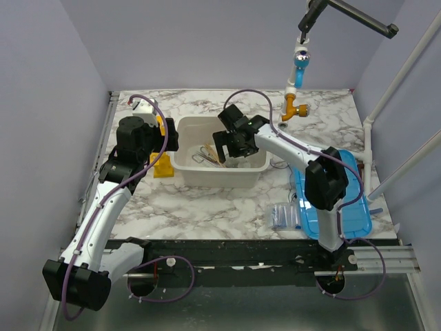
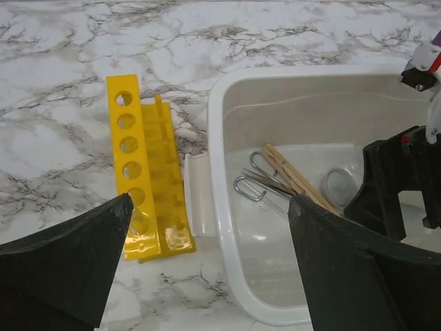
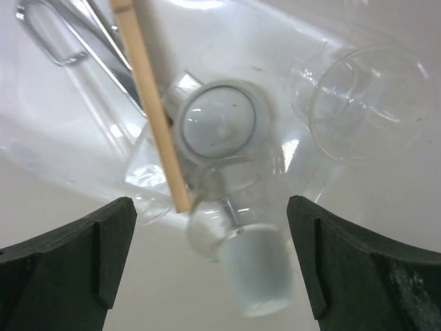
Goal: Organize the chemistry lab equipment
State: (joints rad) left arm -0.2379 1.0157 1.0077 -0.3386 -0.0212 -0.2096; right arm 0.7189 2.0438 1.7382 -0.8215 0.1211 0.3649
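Top view: we record a white bin (image 1: 220, 178) on the marble table (image 1: 207, 207), with the silver tongs (image 1: 201, 156) and the wooden stick (image 1: 211, 153) lying inside it. The right gripper (image 1: 231, 146) hangs in the bin's mouth, above the contents. The yellow tube rack (image 1: 163, 166) sits just left of the bin, partly hidden by the left arm. The clear plastic bag with blue contents (image 1: 282, 216) lies on the table right of the bin's front, beside a blue tray (image 1: 348, 207).

Left wrist view: the left gripper (image 2: 210, 207) is released, its jaws spread wide with nothing between them. It hovers over the rack and the bin's left rim. The rack lies on the table, just beside the bin's handle. Tongs and stick rest together on the bin floor.

Right wrist view: the right gripper's jaws stand wide apart, grasping nothing. Beneath them a clear round flask (image 3: 220, 127) lies on the bin floor, a frosted glass piece (image 3: 256, 279) near it and a clear beaker (image 3: 365, 96) to its right. The stick crosses the flask's left edge
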